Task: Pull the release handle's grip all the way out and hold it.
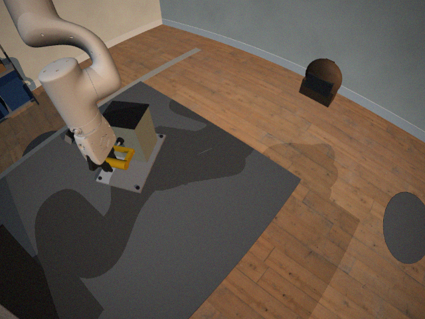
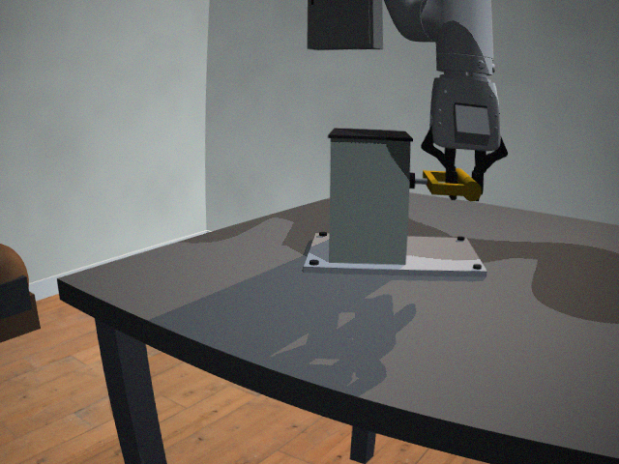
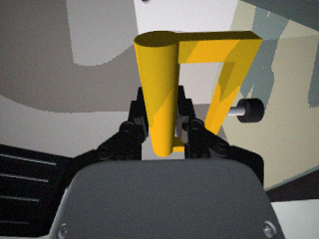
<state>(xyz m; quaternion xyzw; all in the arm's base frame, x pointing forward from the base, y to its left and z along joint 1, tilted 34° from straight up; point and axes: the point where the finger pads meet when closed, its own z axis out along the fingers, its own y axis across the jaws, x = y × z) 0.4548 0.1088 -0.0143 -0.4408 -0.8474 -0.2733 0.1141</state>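
The release handle's yellow grip (image 1: 118, 159) is a U-shaped frame with a round level bar, standing in front of its grey-green housing (image 1: 137, 128) on a pale baseplate (image 1: 132, 165). My gripper (image 2: 463, 180) comes down from above and is shut on the grip's bar (image 2: 457, 186), one black finger on each side. In the wrist view the fingers pinch the yellow bar (image 3: 159, 95) near its middle. A short metal rod with a black knob (image 3: 246, 111) joins the grip to the housing (image 2: 368, 197). The grip sits close to the housing.
The baseplate (image 2: 395, 254) is bolted to a dark grey table. A brown rounded object (image 1: 321, 82) stands on the wooden floor far off by the wall. A dark box (image 2: 343, 23) hangs above the housing in the exterior view.
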